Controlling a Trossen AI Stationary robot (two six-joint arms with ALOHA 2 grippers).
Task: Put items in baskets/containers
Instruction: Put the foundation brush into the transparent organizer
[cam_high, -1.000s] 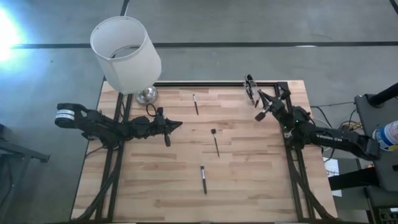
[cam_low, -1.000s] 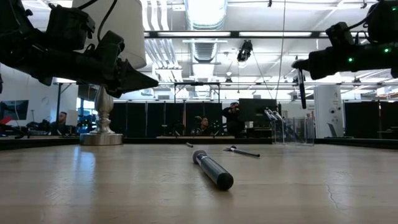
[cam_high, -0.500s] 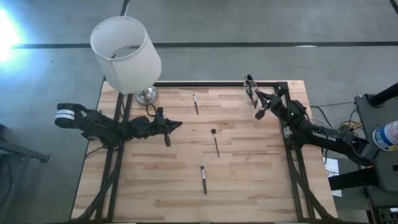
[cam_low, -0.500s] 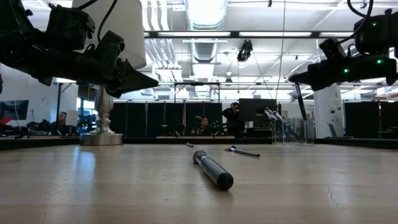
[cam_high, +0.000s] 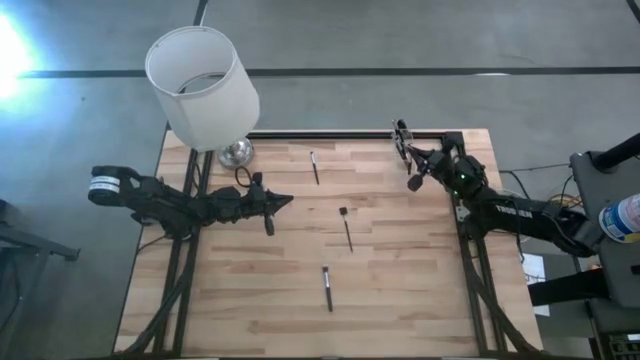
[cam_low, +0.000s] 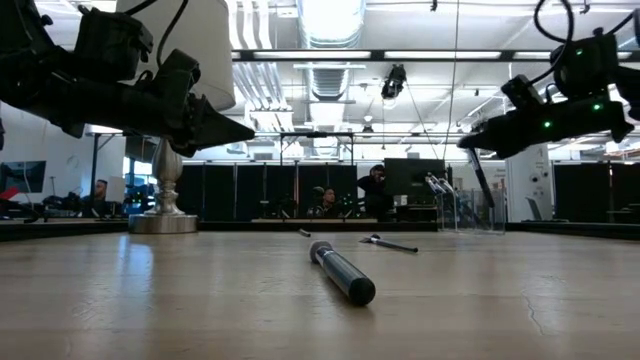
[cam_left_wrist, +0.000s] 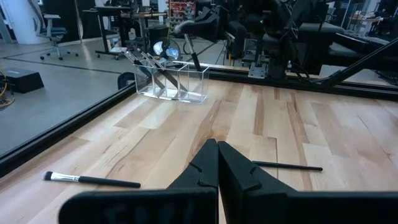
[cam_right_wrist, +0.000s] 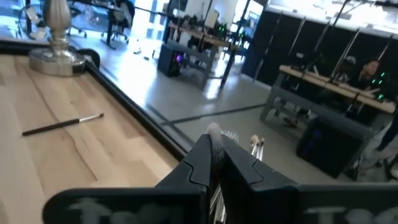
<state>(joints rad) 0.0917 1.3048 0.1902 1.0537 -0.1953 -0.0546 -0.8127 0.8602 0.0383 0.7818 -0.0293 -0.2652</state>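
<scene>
My right gripper (cam_high: 418, 168) is shut on a thin dark brush (cam_low: 482, 178) just on the near side of the clear cup (cam_high: 402, 140), which stands at the table's far right and holds several brushes (cam_left_wrist: 158, 68). Three brushes lie flat on the wood: one far (cam_high: 314, 167), one in the middle (cam_high: 346, 228) and one near (cam_high: 327, 287). My left gripper (cam_high: 284, 201) hangs level over the table's left half, shut and empty. My right gripper pinches the brush near its upper end (cam_low: 473, 152) between its two fingers, which come level from the table's right side. A pale end (cam_right_wrist: 214, 132) sticks up above the fingertips. The brush hangs slanting below the fingers, clear of the table.
A white lampshade (cam_high: 202, 85) on a metal base (cam_high: 236, 152) stands at the table's far left corner. A black frame rail (cam_high: 340, 133) runs along the far edge. People sit at desks in the room behind the table (cam_low: 372, 190).
My right gripper has swung toward the cup at the far edge and sunk a little, turning as it went. The brush it holds has tipped from hanging straight down to slanting. My left arm has kept still.
</scene>
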